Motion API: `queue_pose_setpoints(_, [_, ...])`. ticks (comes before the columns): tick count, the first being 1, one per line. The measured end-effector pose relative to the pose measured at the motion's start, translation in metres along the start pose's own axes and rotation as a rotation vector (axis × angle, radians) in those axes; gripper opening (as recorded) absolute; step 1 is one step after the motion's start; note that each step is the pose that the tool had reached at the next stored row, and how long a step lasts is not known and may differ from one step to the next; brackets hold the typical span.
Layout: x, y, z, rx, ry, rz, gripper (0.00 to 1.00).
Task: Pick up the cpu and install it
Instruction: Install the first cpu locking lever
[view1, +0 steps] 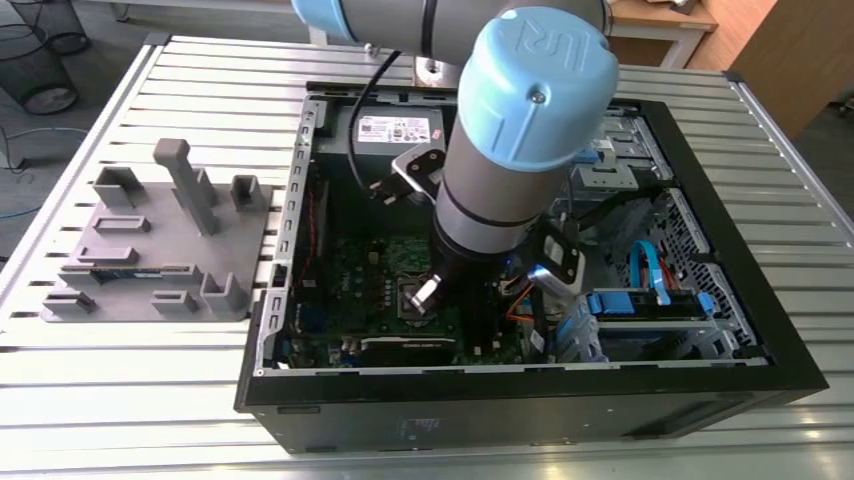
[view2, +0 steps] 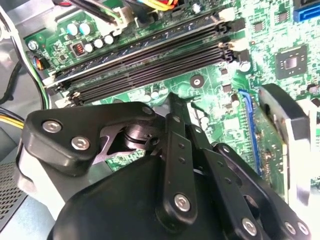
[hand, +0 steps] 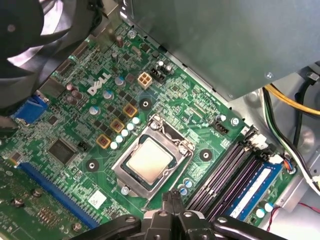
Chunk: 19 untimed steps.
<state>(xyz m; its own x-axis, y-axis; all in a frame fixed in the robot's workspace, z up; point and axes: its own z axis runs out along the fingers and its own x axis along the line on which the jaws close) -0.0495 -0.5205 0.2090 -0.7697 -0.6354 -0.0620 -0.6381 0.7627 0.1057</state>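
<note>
Small square silver-topped cpu sits in the metal socket frame at lower centre of the first wrist view, ungripped. Black-linked gripper hangs just beside the frame's edge, fingertips pressed together, empty. Black memory slots flank the socket closely; the black computer case's walls box the arm in.

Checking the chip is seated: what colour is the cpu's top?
Shiny silver, on the cpu, best in the first wrist view.

The cpu lies flat in its socket on the green board. The hand hangs just beside the socket, its fingers together, touching nothing.
</note>
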Motion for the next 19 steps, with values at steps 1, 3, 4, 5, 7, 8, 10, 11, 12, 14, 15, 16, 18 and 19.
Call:
queue_pose_setpoints(1, [-0.0005, 0.0015, 0.0003, 0.0005, -0.0002, 0.0, 0.11])
queue_pose_setpoints(3, [-0.0014, 0.0046, 0.0007, 0.0015, -0.0006, 0.0, 0.11])
queue_pose_setpoints(4, [-0.0013, 0.0058, 0.0009, 0.002, -0.0012, 0.0, 0.11])
queue_pose_setpoints(5, [-0.001, 0.0067, 0.0009, 0.0025, -0.0019, 0.001, 0.11])
queue_pose_setpoints(7, [0.0002, 0.0083, 0.0011, 0.0039, -0.0035, 0.002, 0.11])
queue_pose_setpoints(8, [0.0008, 0.0092, 0.0011, 0.0048, -0.0044, 0.002, 0.11])
queue_pose_setpoints(10, [0.0021, 0.0111, 0.0012, 0.0069, -0.0071, 0.003, 0.11])
queue_pose_setpoints(11, [0.0026, 0.0122, 0.0011, 0.0082, -0.008, 0.003, 0.11])
queue_pose_setpoints(12, [0.003, 0.0131, 0.0012, 0.0093, -0.0097, 0.004, 0.11])
queue_pose_setpoints(14, [0.0035, 0.0142, 0.0014, 0.0111, -0.0121, 0.004, 0.11])
queue_pose_setpoints(15, [0.0034, 0.0144, 0.0014, 0.0116, -0.0129, 0.005, 0.11])
queue_pose_setpoints(16, [0.0033, 0.0144, 0.0014, 0.012, -0.0131, 0.005, 0.11])
queue_pose_setpoints(18, [0.0033, 0.0145, 0.0015, 0.0122, -0.0135, 0.007, 0.11])
queue_pose_setpoints(19, [0.0032, 0.0145, 0.0016, 0.0123, -0.0135, 0.008, 0.11])
